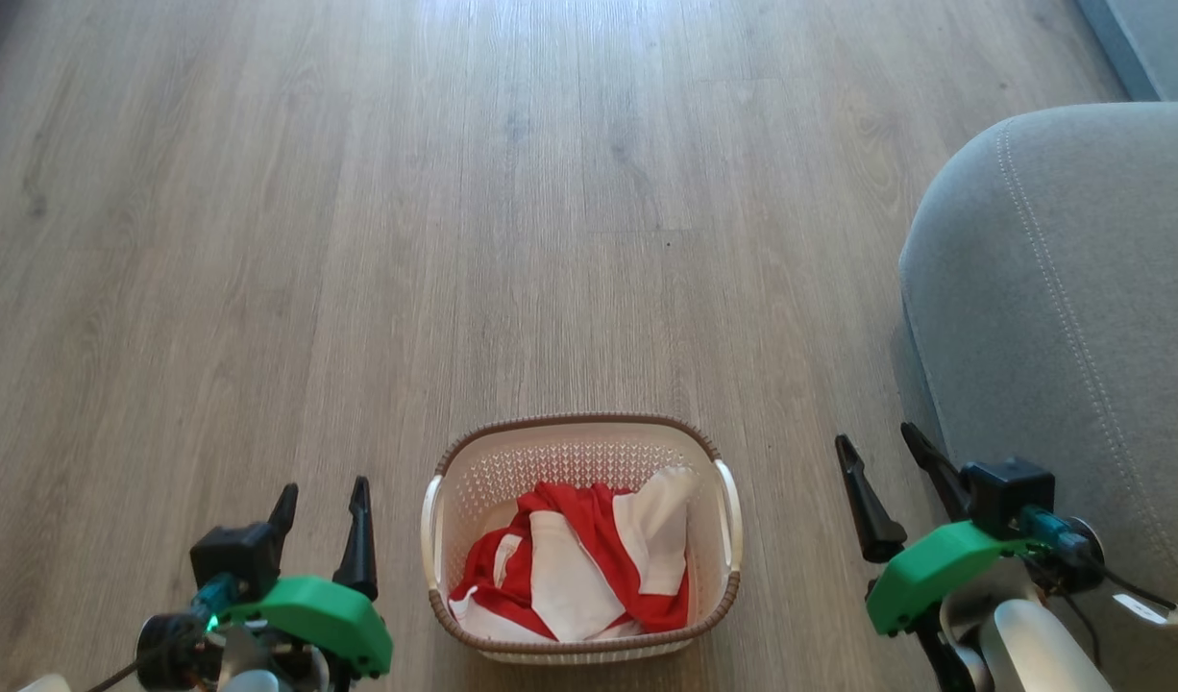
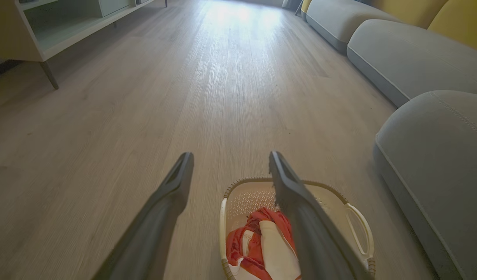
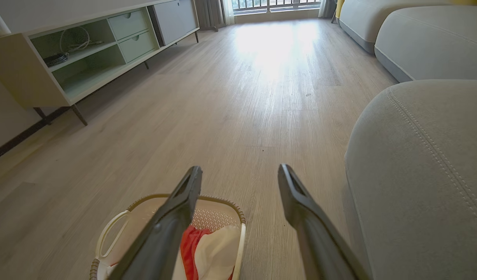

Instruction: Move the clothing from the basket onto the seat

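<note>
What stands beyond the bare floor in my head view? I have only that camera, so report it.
Observer: A pale low cabinet on thin legs, with open shelves and drawers, stands off to the left.
Operator: Now tell me what lies past the seat.
Observer: Beyond the seat, yellow cushions rise behind the further grey sofa sections.

Pale wood floor [image 1: 551,192], sunlit; open-shelf cabinet [image 3: 86,58]; far window [image 3: 275,4].
</note>
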